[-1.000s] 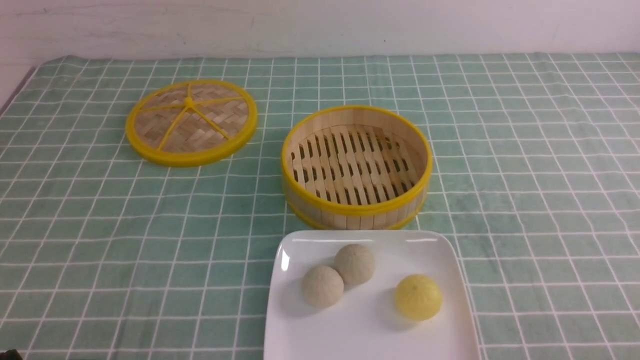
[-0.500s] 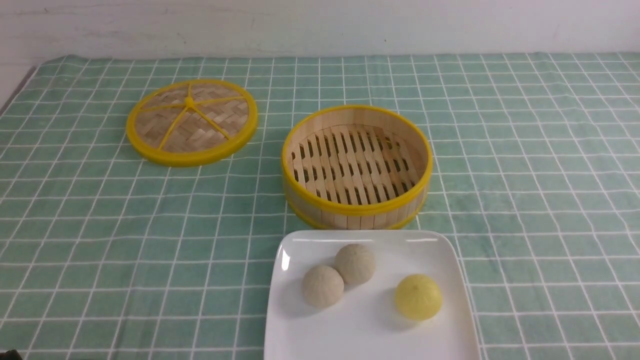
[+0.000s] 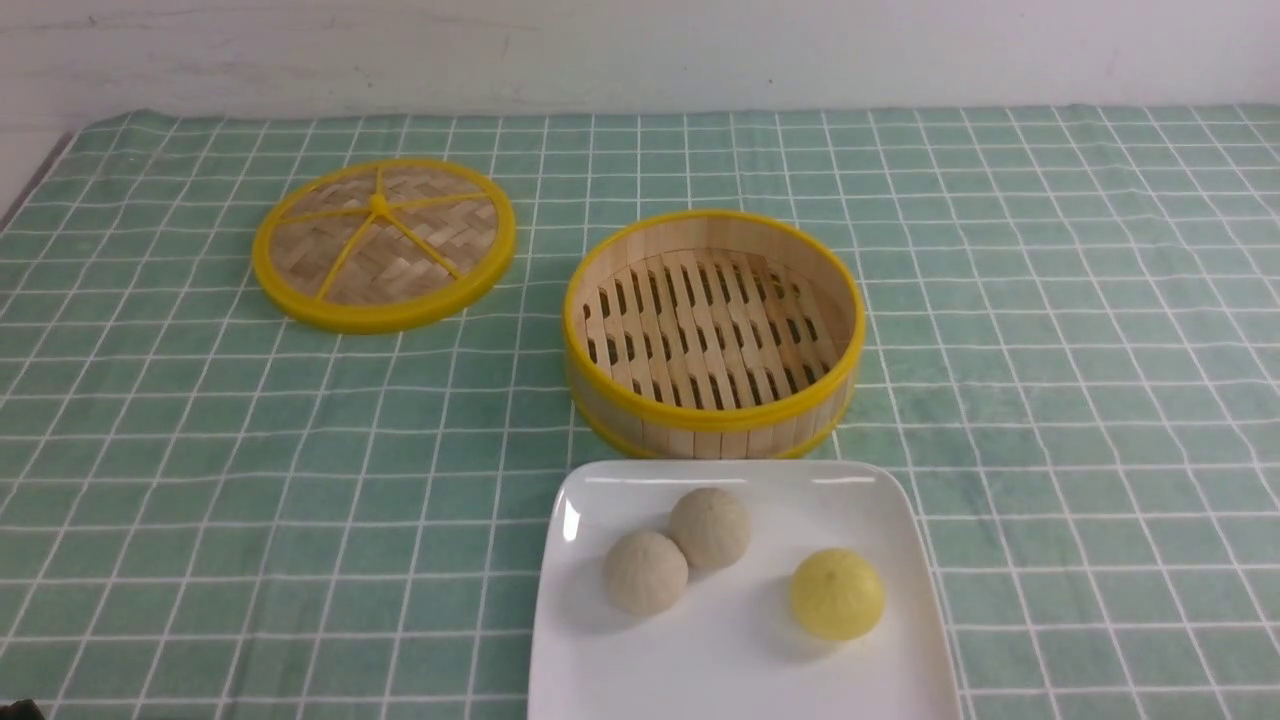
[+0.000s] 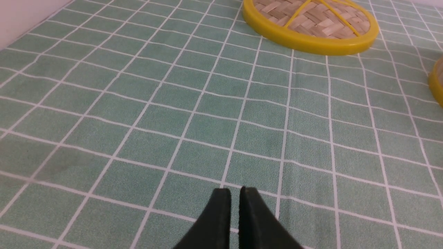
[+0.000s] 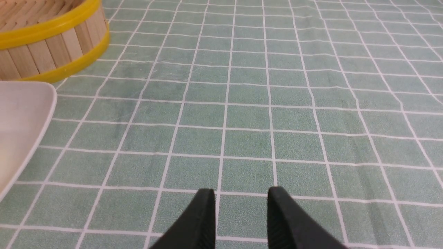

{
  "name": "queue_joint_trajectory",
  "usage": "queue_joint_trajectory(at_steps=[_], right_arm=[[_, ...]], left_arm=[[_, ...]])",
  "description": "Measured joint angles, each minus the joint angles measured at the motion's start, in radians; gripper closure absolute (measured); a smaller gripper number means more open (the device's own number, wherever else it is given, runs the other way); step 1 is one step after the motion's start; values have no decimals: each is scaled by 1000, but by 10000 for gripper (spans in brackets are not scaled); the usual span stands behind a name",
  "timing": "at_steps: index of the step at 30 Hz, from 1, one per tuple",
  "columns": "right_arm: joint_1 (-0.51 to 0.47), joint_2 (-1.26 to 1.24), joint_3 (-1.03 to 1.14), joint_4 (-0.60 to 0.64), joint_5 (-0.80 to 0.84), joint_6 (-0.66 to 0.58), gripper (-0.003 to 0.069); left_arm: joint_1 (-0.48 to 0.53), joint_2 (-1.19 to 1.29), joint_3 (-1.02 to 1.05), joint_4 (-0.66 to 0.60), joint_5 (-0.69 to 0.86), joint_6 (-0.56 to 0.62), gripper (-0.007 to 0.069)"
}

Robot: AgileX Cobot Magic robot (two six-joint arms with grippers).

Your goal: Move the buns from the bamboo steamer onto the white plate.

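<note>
Two pale beige buns (image 3: 645,572) (image 3: 709,528) lie touching on the white plate (image 3: 730,665) at the near middle of the table. Just beyond the plate stands the bamboo steamer (image 3: 700,425), with nothing in it. Only a dark sliver of my left arm shows in the front view, at the bottom left corner. In the left wrist view my left gripper (image 4: 235,189) is shut with nothing in it, low over bare cloth, well short of the lid. My right gripper (image 5: 241,190) is open and holds nothing, over cloth to the right of the plate's corner (image 5: 20,117) and the steamer's wall (image 5: 45,46).
A bright yellow bun (image 3: 837,594) sits on the plate's right half. The flat woven lid (image 3: 383,243) with yellow spokes lies at the back left, also seen as the lid (image 4: 308,26) in the left wrist view. Green checked cloth covers the table.
</note>
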Motion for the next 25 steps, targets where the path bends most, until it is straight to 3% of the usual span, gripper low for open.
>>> queue_joint_trajectory(at_steps=[25], right_arm=[[0, 0, 0, 0, 0, 0, 419]], left_arm=[[0, 0, 0, 0, 1, 0, 549]])
